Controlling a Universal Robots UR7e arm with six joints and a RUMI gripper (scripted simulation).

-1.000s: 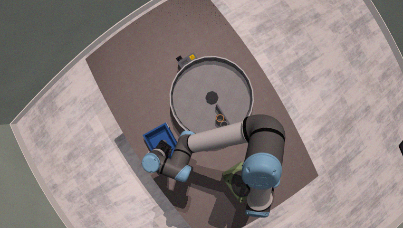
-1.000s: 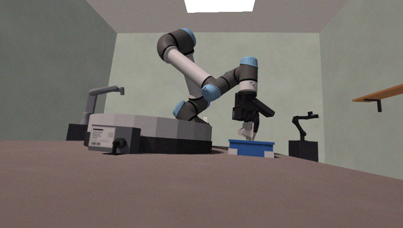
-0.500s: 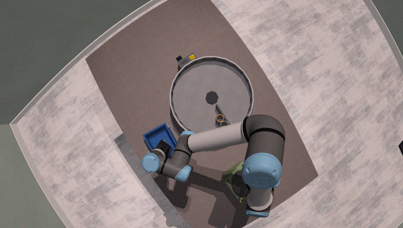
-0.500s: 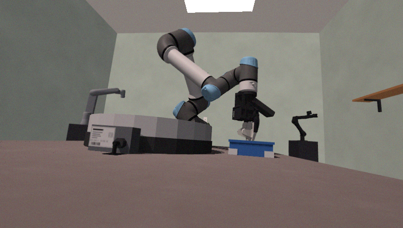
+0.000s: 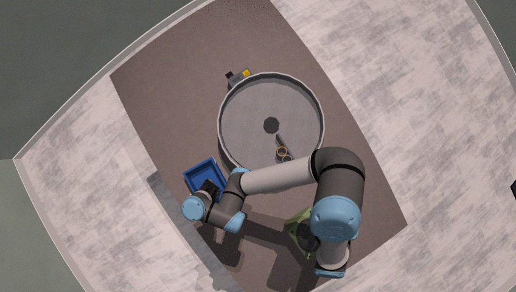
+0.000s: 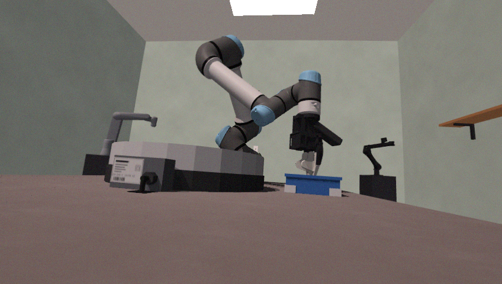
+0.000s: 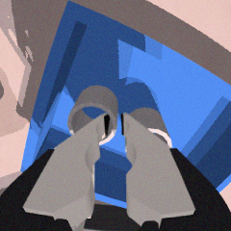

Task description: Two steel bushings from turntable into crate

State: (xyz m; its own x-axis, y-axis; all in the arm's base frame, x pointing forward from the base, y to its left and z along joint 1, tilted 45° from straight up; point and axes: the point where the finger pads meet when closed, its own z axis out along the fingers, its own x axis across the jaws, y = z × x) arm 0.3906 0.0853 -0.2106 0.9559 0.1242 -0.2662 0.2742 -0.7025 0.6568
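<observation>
In the wrist view, a grey bushing (image 7: 97, 93) is inside the blue crate (image 5: 197, 166) (image 6: 311, 186) (image 7: 96, 38), at the left fingertip. A second grey bushing (image 7: 146, 115) is in the crate just right of the fingers, partly hidden. My gripper (image 6: 309, 173) (image 7: 115, 115) points down over the crate, slightly open, its tips on either side of the first bushing's wall with a narrow gap at the right tip. On the turntable (image 5: 246, 108) (image 6: 197, 160) stand an orange-rimmed bushing (image 5: 277, 151) and a grey-rimmed bushing (image 5: 286, 156); the arm may hide others.
A thin divider (image 5: 283, 141) runs outward from the turntable's dark centre, beside the bushings. The turntable has a raised rim near the crate. A grey control box (image 5: 237, 78) (image 6: 127, 171) stands at its outer side. My forearm crosses over the turntable's near edge.
</observation>
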